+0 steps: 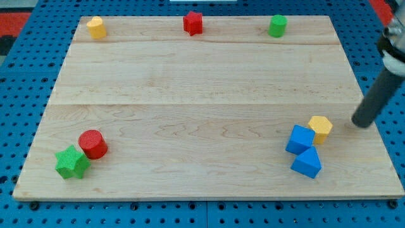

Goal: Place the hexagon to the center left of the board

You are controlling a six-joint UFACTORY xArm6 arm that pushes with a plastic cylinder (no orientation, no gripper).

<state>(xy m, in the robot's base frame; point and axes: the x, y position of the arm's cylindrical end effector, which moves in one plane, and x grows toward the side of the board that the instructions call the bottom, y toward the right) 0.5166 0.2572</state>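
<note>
Nearest the view's bottom, at the left corner of the wooden worktop [202, 95], a green star-shaped block [71, 163] lies touching a red cylinder [93, 144] that sits just above and to its right. Across at the bottom right, a blue triangular block [307, 163] sits lowest, touching a blue cube [300, 139] just above it, and the yellow hexagon [320, 128] rests against the cube's upper right side; the hexagon is thus low on the view's right, well apart from the centre left of the board. My tip [362, 122] stands just to the right of the hexagon and a little above it, apart from it with bare wood between, near the worktop's right edge; the dark rod rises from it up and to the right. This arm carries no end effector with jaws, only the rod, so nothing is clamped. Farthest away, along the view's top edge, three blocks stand well apart in a row: a yellow block [96, 27] at the left, its shape unclear, a red star-like block [193, 23] near the middle, and a green cylinder [277, 25] toward the right.
</note>
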